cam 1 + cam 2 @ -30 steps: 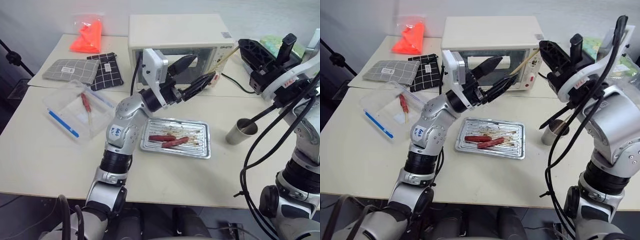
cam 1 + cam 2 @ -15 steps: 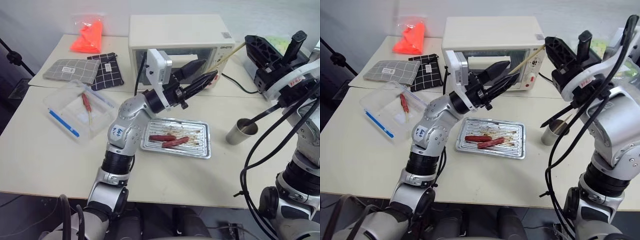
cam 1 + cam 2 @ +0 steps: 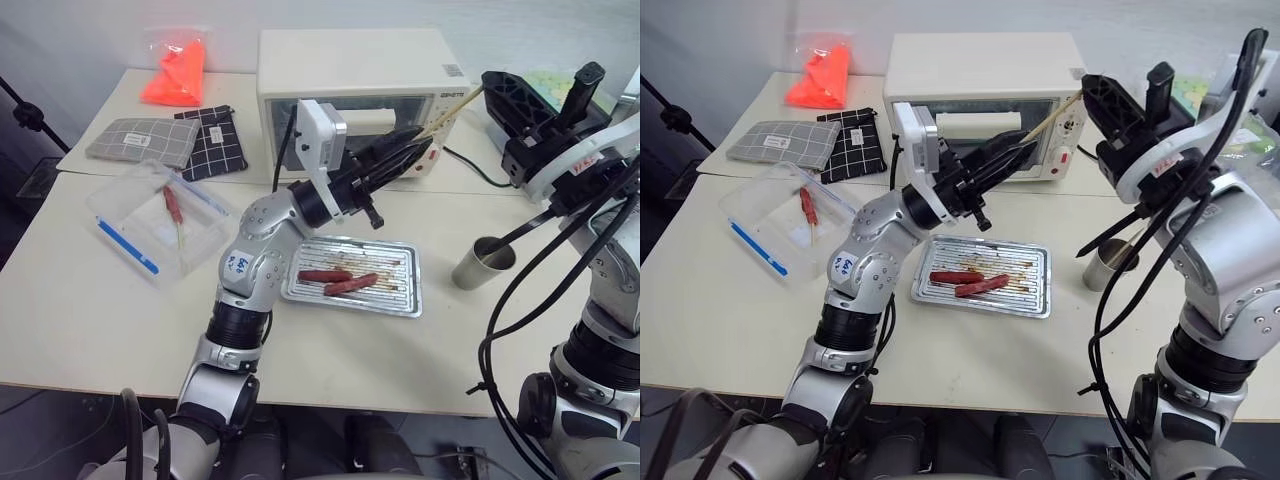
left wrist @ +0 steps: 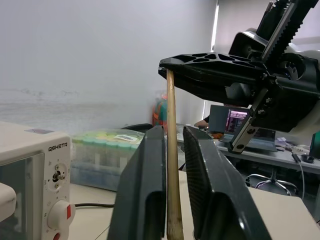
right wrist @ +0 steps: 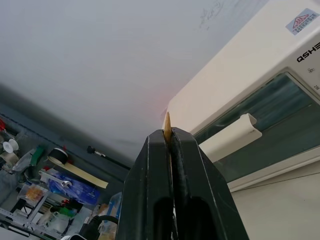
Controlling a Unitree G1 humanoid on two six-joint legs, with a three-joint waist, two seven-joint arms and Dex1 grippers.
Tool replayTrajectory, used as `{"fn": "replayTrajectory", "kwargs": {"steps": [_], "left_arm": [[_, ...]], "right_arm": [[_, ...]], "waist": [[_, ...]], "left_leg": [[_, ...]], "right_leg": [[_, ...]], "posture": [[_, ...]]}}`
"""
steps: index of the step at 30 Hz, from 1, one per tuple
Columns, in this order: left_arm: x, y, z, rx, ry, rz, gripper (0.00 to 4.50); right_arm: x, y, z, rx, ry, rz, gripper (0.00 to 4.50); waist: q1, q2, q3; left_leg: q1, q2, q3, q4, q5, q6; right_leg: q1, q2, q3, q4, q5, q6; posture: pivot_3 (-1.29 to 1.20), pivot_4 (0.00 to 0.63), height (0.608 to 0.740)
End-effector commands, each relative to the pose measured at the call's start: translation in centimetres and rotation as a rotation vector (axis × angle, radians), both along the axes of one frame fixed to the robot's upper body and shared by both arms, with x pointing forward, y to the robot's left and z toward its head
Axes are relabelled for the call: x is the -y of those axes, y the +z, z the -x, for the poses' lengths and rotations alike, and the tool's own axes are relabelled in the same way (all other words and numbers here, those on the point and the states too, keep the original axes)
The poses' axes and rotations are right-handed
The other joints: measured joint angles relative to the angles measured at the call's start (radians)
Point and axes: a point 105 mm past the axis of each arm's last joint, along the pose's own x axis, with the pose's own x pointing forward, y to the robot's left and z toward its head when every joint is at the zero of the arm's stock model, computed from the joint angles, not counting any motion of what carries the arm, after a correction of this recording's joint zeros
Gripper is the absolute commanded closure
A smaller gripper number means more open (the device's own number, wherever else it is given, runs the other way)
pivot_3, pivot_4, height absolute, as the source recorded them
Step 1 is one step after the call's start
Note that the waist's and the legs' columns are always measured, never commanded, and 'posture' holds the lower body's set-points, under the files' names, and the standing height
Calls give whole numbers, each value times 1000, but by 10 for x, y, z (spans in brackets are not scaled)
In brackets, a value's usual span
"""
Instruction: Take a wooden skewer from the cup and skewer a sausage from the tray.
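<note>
A thin pale wooden skewer point(image 3: 450, 112) hangs slanted in the air in front of the oven, held at its upper end. My left gripper point(image 3: 418, 140) is closing on its lower end, and in the left wrist view the stick point(image 4: 172, 165) rises between my two black fingers point(image 4: 145, 190). My right gripper point(image 3: 1087, 88) is shut on the upper end, whose tip point(image 5: 167, 120) pokes out past the fingers. The steel cup point(image 3: 483, 262) stands at the right of the table. Two reddish sausages point(image 3: 325, 275) point(image 3: 352, 284) lie in the silver tray point(image 3: 398, 262) below my left arm.
A cream toaster oven point(image 3: 350, 70) stands behind the tray. At the left lies a clear plastic box point(image 3: 150, 225) with a skewered sausage inside. Grey and checked cloth pouches point(image 3: 140, 140) and an orange bag point(image 3: 172, 75) lie at the back left. Green-capped tubes point(image 4: 107, 145) sit to the right of the oven.
My left gripper's fingers stood open around the skewer's lower end and are now closing on it. The right gripper has kept its hold on the upper end.
</note>
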Motion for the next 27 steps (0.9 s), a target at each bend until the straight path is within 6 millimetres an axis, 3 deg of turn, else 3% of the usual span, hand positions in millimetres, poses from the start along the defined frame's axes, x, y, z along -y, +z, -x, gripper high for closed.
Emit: {"fn": "replayTrajectory", "kwargs": {"steps": [1,7,12,16,17,22,25,27], "left_arm": [[2,17,9,59,-25,38,4492],[-4,16,3,64,24,11,4492],[-25,16,-6,74,86,-21,4500],[-52,13,-12,88,142,-89,4500],[-60,12,-10,89,144,-118,4500],[-87,1,3,83,124,-262,4500],[-119,-9,15,57,160,-381,4500],[-132,-10,19,44,193,-422,4500]], "right_arm": [[-4,13,11,66,20,-4,4500],[-7,10,14,82,30,43,4500],[-8,11,17,97,31,59,3472],[-7,11,17,117,17,217,2407],[-8,10,19,127,18,311,2208],[-21,-9,23,183,68,772,2208],[-32,-42,18,262,143,1169,2208],[-33,-58,13,307,199,1313,2208]], "waist": [[0,0,0],[0,0,0],[-3,0,0],[-2,0,0],[-1,0,0],[-1,0,0],[-7,1,0],[-8,1,1]], "left_leg": [[0,0,0,0,0,0],[0,0,0,0,0,0],[0,0,0,0,0,0],[1,1,0,0,0,0],[1,1,0,0,0,0],[0,0,0,-1,0,0],[1,1,0,-2,0,0],[2,1,0,-3,0,0]], "right_leg": [[0,0,0,0,0,0],[0,0,0,0,0,0],[0,0,0,0,0,0],[0,1,0,1,0,0],[0,0,0,1,0,0],[0,-1,0,-1,0,0],[0,-1,0,-2,0,0],[0,-1,0,-3,-1,-1]], "posture": [[0,150,740],[0,150,740],[0,150,740],[0,150,740],[0,150,740],[0,150,740],[0,150,740],[0,150,740]]}}
